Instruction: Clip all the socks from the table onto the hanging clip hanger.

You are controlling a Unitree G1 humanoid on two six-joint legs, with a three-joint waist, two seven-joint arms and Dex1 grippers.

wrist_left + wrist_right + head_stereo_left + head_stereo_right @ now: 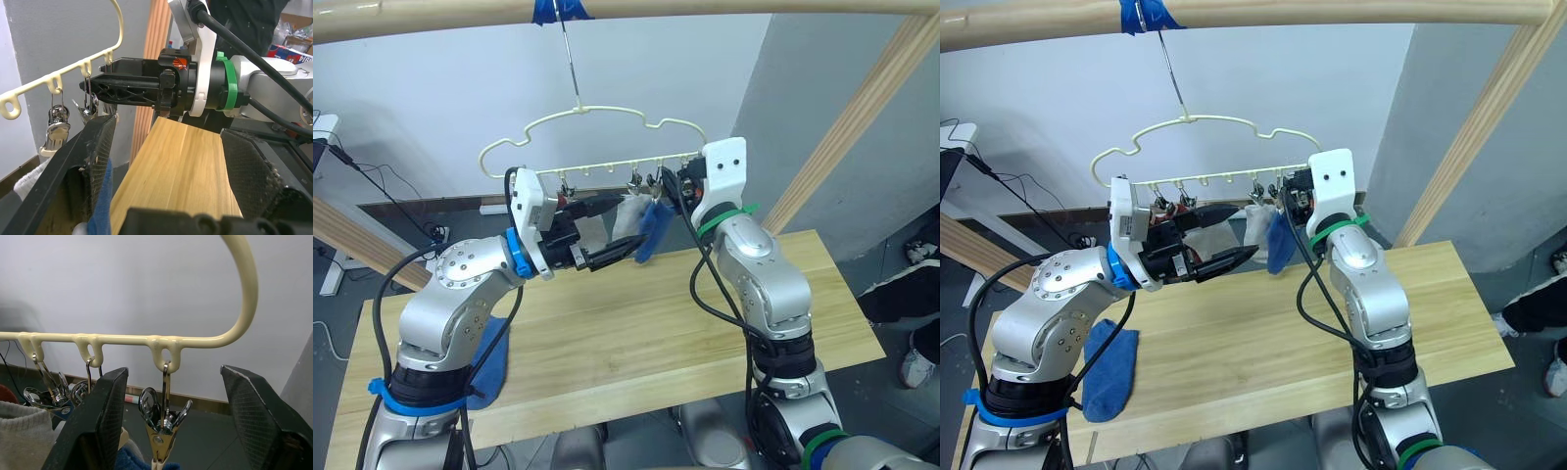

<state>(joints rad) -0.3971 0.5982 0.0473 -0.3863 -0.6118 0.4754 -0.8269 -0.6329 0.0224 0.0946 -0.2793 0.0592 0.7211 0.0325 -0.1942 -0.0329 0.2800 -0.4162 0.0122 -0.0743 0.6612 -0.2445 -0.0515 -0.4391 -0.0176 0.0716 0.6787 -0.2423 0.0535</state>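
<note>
The pale-yellow clip hanger [592, 147] hangs from a wooden pole. A blue sock [651, 231] and a light grey sock [626, 217] hang from its clips, with another grey sock [1209, 235] further left. My right gripper [173, 372] is open, its fingers on either side of a metal clip [164, 428] above the blue sock. My left gripper [628, 223] is open just below the clips, one finger [93, 161] against the blue sock [102, 205]. A second blue sock [1107, 367] lies on the table [636, 323] at its left front.
A slanted wooden pole [847, 127] rises at the right behind the table. Another pole [352, 235] slants at the left. An empty clip [57, 128] hangs beside the left gripper. Cables lie on the floor at the back left.
</note>
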